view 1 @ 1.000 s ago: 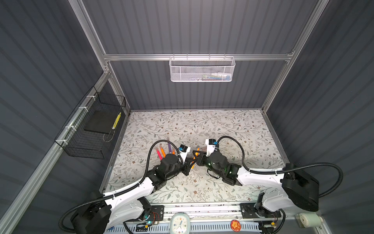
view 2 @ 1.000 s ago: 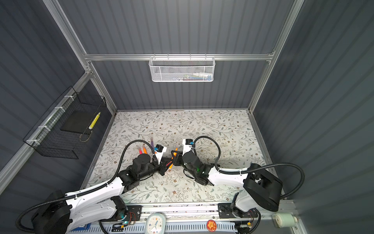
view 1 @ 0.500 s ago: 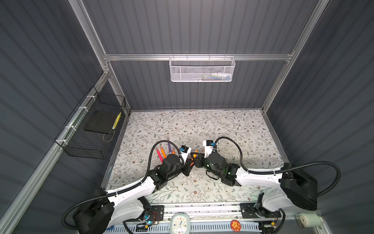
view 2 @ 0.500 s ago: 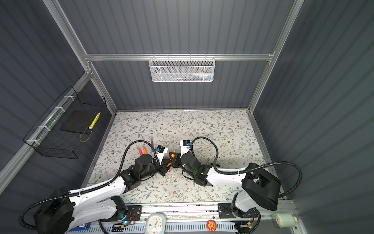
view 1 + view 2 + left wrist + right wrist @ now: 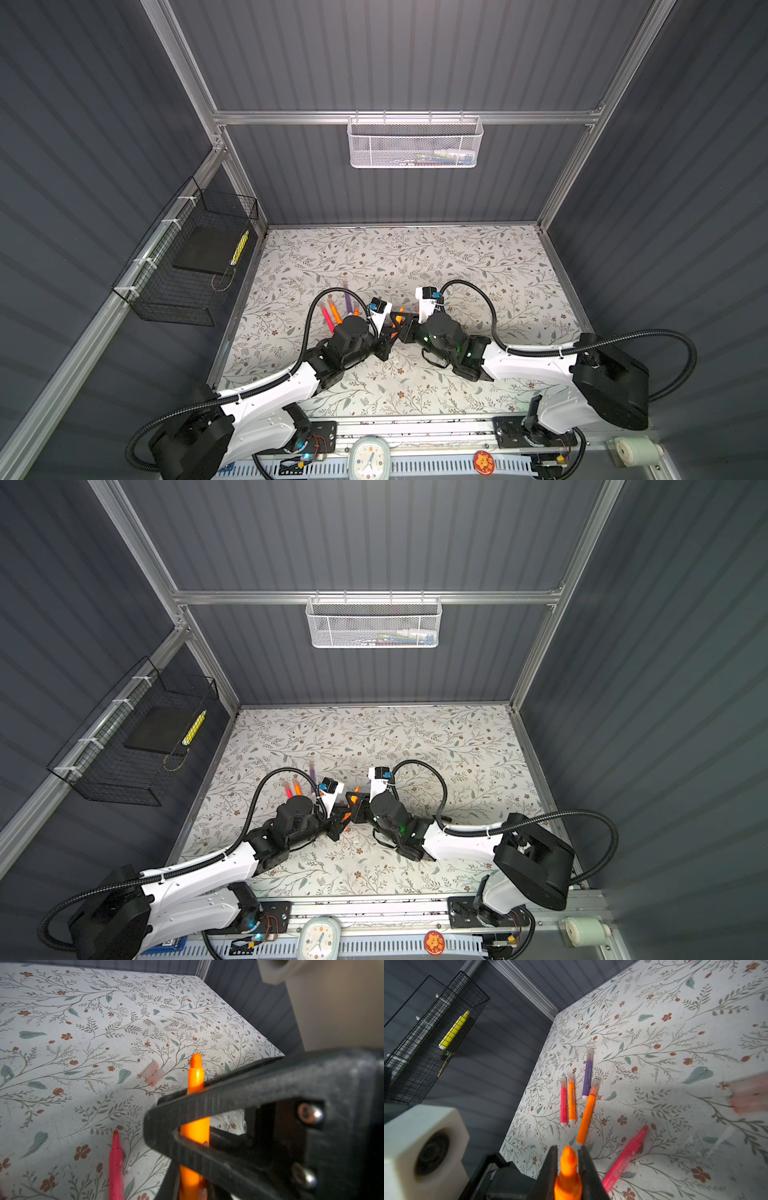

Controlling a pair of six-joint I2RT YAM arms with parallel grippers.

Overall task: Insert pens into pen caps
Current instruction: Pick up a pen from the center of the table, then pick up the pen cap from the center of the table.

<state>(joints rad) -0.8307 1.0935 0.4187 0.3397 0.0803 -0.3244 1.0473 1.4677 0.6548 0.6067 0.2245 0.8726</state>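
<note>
On my feed, the black wire basket [image 5: 166, 299] on the left wall carries a black slab [image 5: 205, 251] with a yellow marker [image 5: 240, 248] at its edge. On the floral mat [image 5: 457, 257], left of centre, four capped pens [image 5: 572, 1103] lie close together: pink, orange, purple, orange. Just right of them an uncapped pink pen [image 5: 626, 1155] lies alone. At centre my two arms meet: the left gripper [image 5: 391, 329] is clamped on the lower barrel of an uncapped orange pen [image 5: 195, 1076] held above the mat, while the right gripper [image 5: 568, 1165] pinches the same pen just below its tip. Two loose pen caps [image 5: 152, 1073], pale pink, lie touching side by side on the mat close by. On the far wall the white mesh basket [image 5: 374, 149] holds a few small items, too blurred through the mesh for me to name.
</note>
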